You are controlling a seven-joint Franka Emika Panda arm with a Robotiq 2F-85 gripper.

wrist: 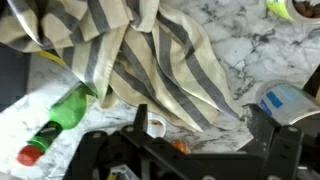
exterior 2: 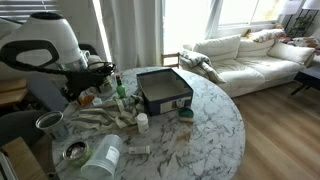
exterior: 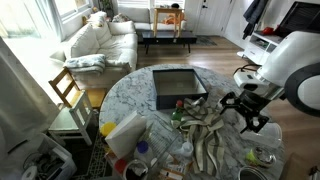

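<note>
My gripper (wrist: 200,125) is open, its two dark fingers (wrist: 140,118) spread wide over bare marble with nothing between them. Just beyond the fingertips lies a crumpled cream cloth with dark stripes (wrist: 150,55). A green bottle with a red cap (wrist: 60,115) stands upright to the left of the cloth. A small white cap (wrist: 155,127) sits by the left finger. In both exterior views the gripper (exterior: 245,108) (exterior 2: 95,88) hangs high up beside the striped cloth (exterior: 205,135) (exterior 2: 95,120) near the edge of the round marble table (exterior 2: 215,125).
A dark rectangular tray (exterior: 178,85) (exterior 2: 163,90) sits mid-table. A white jug (exterior: 125,135), a clear jar (exterior 2: 100,158), a metal cup (exterior 2: 48,122) and small bottles crowd the table. A blue-and-white object (wrist: 285,100) lies by the right finger. A wooden chair (exterior: 68,90) and a sofa (exterior: 100,40) stand beyond.
</note>
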